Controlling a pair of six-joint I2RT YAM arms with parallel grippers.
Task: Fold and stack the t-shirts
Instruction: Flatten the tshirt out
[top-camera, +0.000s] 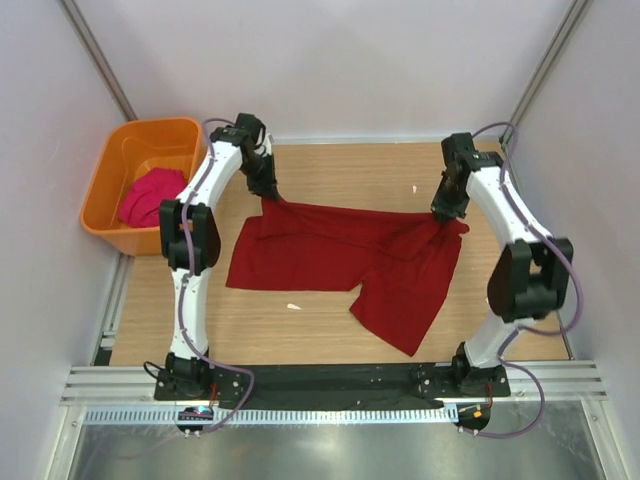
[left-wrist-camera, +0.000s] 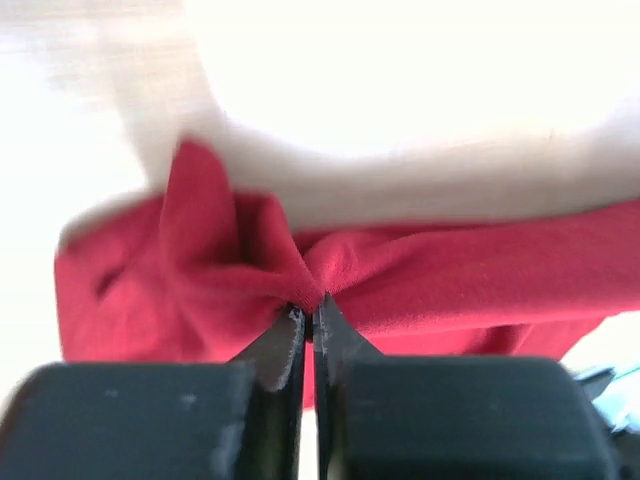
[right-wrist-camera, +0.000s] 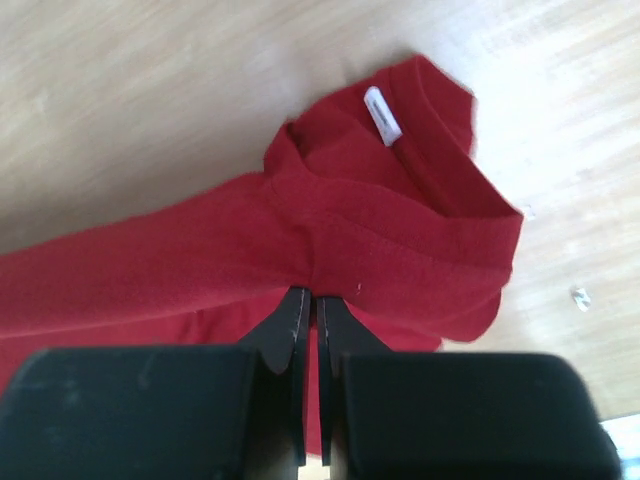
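- I see the orange tub (top-camera: 108, 175) on the bench (top-camera: 330, 165) at 10 o'clock, with the magenta-pink t-shirt (top-camera: 152, 196) bunched inside.
- The crimson t-shirt (top-camera: 330, 255) is spread mid-bench, one flap trailing toward 5 o'clock.
- Left pincer (left-wrist-camera: 308, 312) is clenched on its 11 o'clock edge.
- Right pincer (right-wrist-camera: 308, 298) is clenched by the collar at 2 o'clock.
- A white scrap (top-camera: 294, 306) lies near the hem.

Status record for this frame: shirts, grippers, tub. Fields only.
red t-shirt: unfolded, spread on table
left gripper: shut on red t-shirt, far left corner
right gripper: shut on red t-shirt, by the collar
pink t-shirt: crumpled inside orange tub
stack: not started
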